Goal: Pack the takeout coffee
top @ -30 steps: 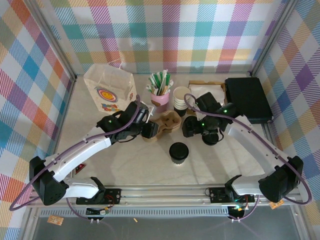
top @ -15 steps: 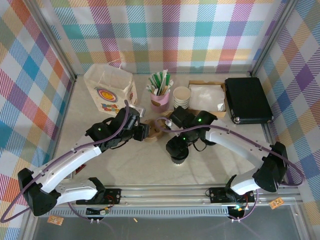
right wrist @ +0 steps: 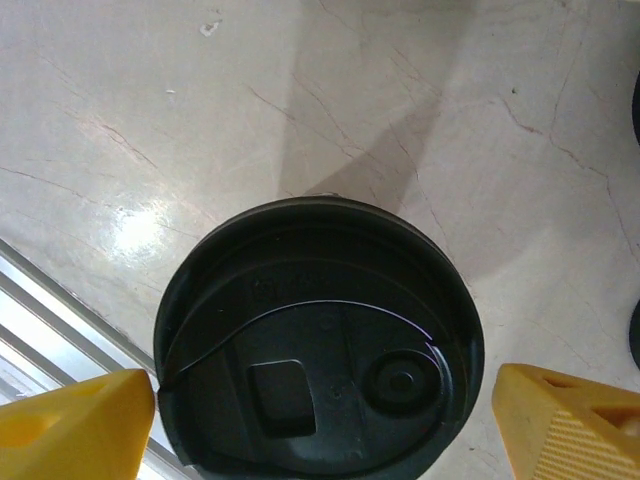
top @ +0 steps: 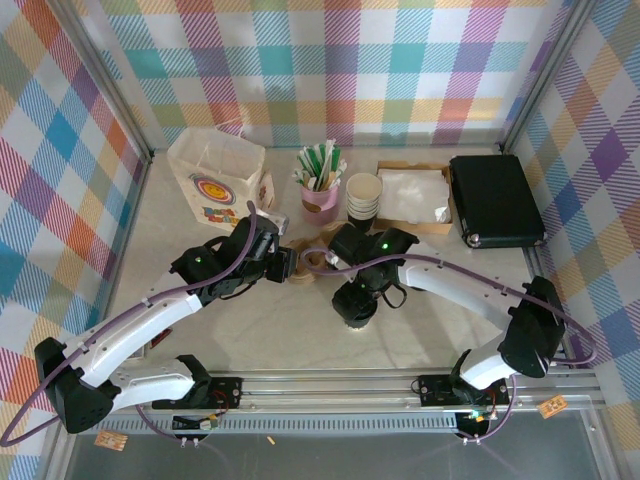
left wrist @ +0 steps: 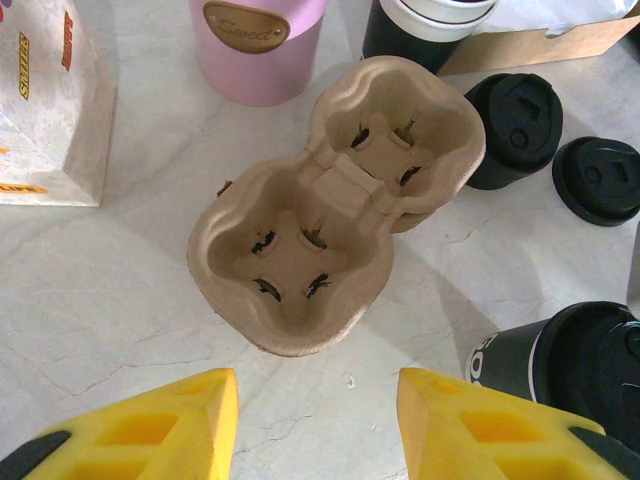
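Marble-patterned counter (top: pixel 280 335) carries everything, and the big change on it is the right arm (top: pixel 470 285). A second ago it was reaching back beside the stack of cream cups (top: pixel 364 195). Now it has swung forward to the middle and hangs straight over the takeout coffee (right wrist: pixel 320 330). The left arm (top: pixel 150 315) has re-bent over the same second, but its tip has barely shifted and it points at the moulded pulp carrier (left wrist: pixel 330 210). The paper bag (top: pixel 215 175) stands open at the back left.

The coffee stands upright at front-centre with its black lid on, near the carrier's right side but apart from it. The right fingers (right wrist: pixel 75 425) are spread wide, one on either side of the lid. The left one is close to the rim and the right one is clear of it, so nothing is gripped yet. The left fingers (left wrist: pixel 190 420) stand partly apart with bare counter between them, short of the carrier and holding nothing.

To my eye the reach is finished and the grasp comes next. The cup looks set to be squeezed gently, lifted, and set down into one of the carrier's wells while the left arm waits to steady it.
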`<state>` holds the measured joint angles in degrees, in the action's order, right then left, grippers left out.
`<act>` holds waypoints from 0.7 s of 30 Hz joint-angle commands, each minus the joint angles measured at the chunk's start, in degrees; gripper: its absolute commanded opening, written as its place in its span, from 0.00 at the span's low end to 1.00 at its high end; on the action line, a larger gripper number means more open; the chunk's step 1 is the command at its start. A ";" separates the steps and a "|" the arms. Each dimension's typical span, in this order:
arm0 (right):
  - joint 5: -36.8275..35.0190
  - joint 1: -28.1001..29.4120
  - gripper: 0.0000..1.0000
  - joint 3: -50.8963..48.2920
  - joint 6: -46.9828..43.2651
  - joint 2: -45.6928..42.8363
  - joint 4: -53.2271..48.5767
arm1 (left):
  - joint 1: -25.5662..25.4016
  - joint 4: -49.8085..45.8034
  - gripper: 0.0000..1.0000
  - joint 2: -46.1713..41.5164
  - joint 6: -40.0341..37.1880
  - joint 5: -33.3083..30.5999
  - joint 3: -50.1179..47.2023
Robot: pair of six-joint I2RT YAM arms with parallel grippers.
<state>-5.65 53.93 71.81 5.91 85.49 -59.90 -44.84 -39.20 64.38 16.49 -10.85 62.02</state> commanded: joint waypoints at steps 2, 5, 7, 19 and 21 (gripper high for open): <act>-1.04 0.82 0.86 -1.06 0.00 0.80 -1.10 | 0.49 -1.92 0.46 -0.93 -0.32 -0.64 -0.58; -0.86 0.91 0.84 -1.37 0.11 1.25 -1.01 | 0.49 -1.93 0.46 -0.97 -0.56 -0.46 -0.67; -0.55 1.00 0.80 -1.50 0.31 1.58 -0.85 | 0.53 -1.99 0.46 -0.83 -0.68 -0.24 -0.67; -2.58 1.43 0.67 -1.76 2.71 1.88 -1.85 | 0.93 -2.33 0.46 -1.66 -1.38 -0.13 -0.91; -3.18 1.31 0.66 -1.59 4.29 0.97 -2.28 | 0.98 -2.13 0.46 -1.88 -1.51 -0.29 -0.76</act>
<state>-7.14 55.00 70.91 7.70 86.67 -59.86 -44.42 -40.47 64.10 15.57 -10.81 61.95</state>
